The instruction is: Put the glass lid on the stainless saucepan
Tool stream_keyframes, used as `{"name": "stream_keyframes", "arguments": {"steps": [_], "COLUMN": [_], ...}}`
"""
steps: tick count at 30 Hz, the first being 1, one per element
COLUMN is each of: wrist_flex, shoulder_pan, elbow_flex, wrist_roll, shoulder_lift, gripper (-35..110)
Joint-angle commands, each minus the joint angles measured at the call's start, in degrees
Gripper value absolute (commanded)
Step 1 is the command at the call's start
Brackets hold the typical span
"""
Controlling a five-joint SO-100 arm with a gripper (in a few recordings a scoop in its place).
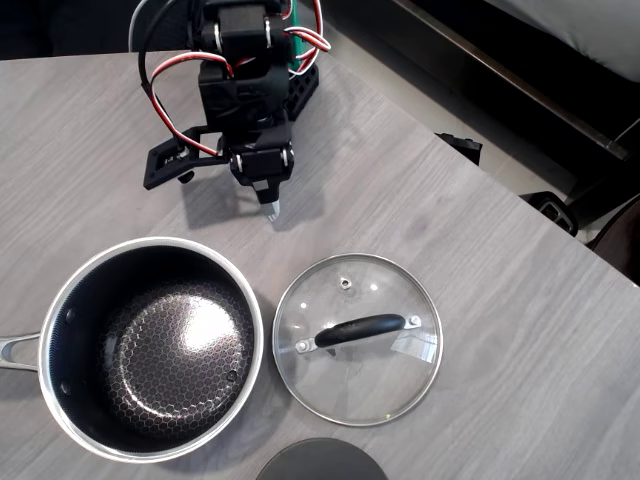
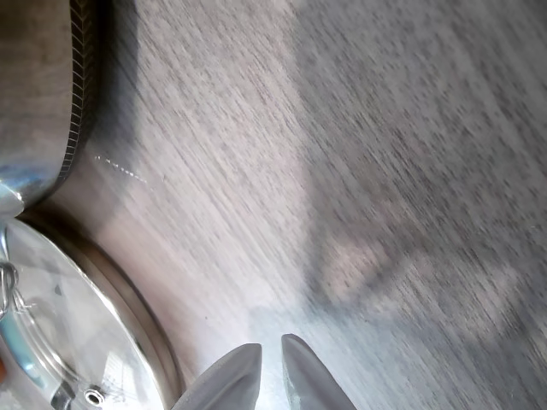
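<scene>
Claw [image 1: 270, 207] fingers nearly together and empty, hovering over the bench [image 1: 480, 230] behind the glass lid [image 1: 357, 338], which lies flat beside the stainless saucepan [image 1: 150, 348]; likely heavy, slippery and breakable, best gripped by its black bar handle [image 1: 358, 329].

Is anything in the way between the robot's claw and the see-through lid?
Nothing visible. In the overhead view, bare table lies between the gripper and the glass lid. The stainless saucepan sits beside the lid, open and with nothing in it, and the dark disc lies off to the side.
</scene>
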Motion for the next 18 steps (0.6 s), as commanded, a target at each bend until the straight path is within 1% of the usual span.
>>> {"name": "stream_keyframes", "arguments": {"steps": [1, 3, 6, 11, 14, 18], "wrist_flex": [0.0, -0.1, -2.6, -6.4, -6.0, -5.4], "shoulder_pan": [-0.4, -1.1, -5.0, -5.4, -5.1, -5.4], "elbow_flex": [0.4, 0.4, 0.4, -0.8, -5.5, -17.3], "wrist_roll": [-0.3, 1.1, 1.5, -1.2, -2.7, -4.1], "shoulder_lift": [1.7, 1.7, 1.7, 1.7, 1.7, 1.0], "gripper": [0, 0, 0, 0, 0, 0]}}
